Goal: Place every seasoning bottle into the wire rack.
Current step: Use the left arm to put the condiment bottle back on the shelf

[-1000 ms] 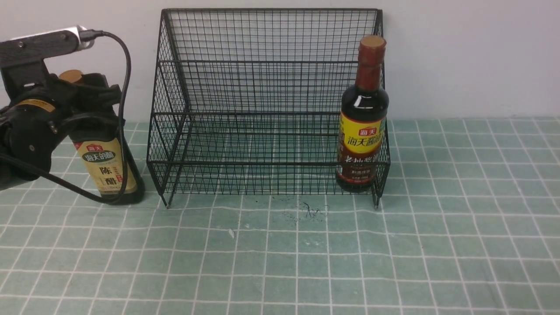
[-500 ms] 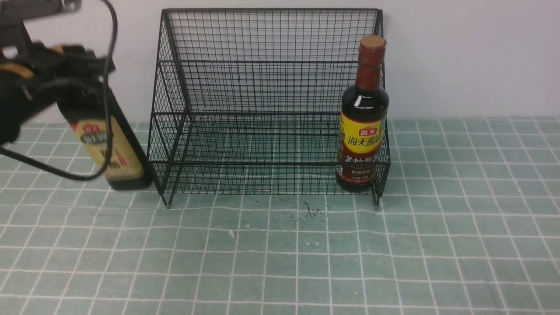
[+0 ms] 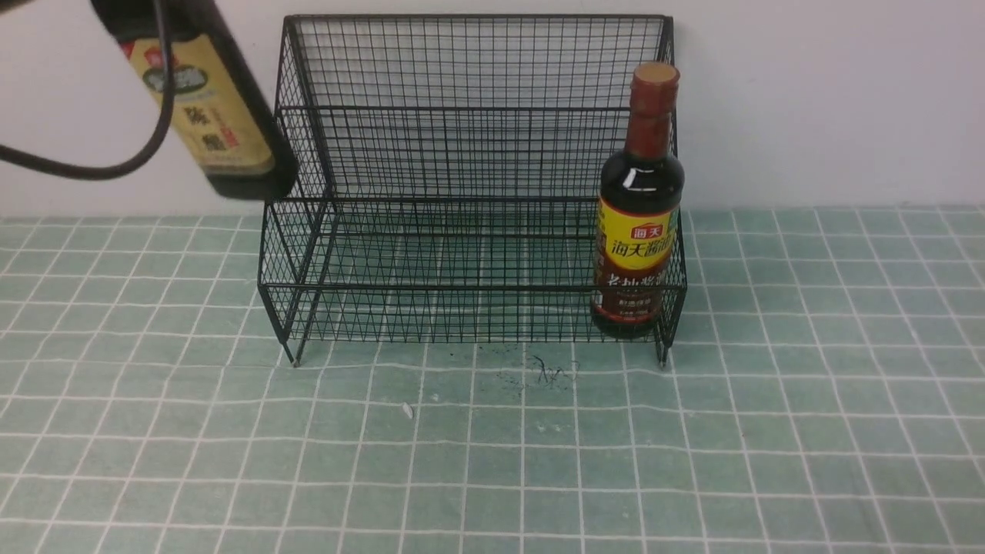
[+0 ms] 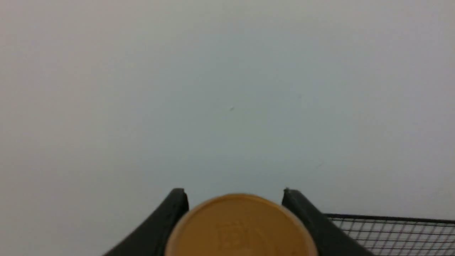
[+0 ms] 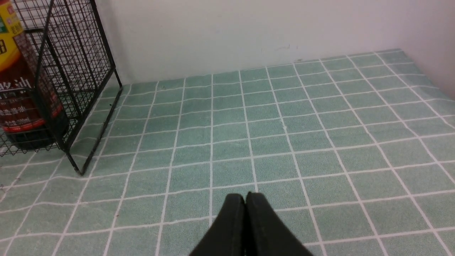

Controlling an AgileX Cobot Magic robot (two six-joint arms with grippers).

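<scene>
The gold-capped bottle with the beige label [image 3: 212, 115] hangs tilted in the air at the top left of the front view, beside the upper left corner of the black wire rack [image 3: 469, 138]. Its neck and my left gripper are cut off by the frame top there. In the left wrist view my left gripper [image 4: 234, 193] is shut on the bottle, its gold cap [image 4: 240, 227] between the fingers. The bottle with the brown-red neck [image 3: 639, 208] stands in the rack's lower tier at the right end. My right gripper [image 5: 245, 196] is shut and empty over the tiles.
The rack stands against a pale wall [image 3: 808, 100] on a green tiled cloth [image 3: 492, 462]. A black cable [image 3: 115, 165] loops across the front of the lifted bottle. The rack's right side [image 5: 71, 81] and the bottle in it [image 5: 21, 89] show in the right wrist view.
My left gripper has lifted the gold-capped bottle off the tiles, up and a little right, to the height of the rack's upper tier. The right arm has not moved.
</scene>
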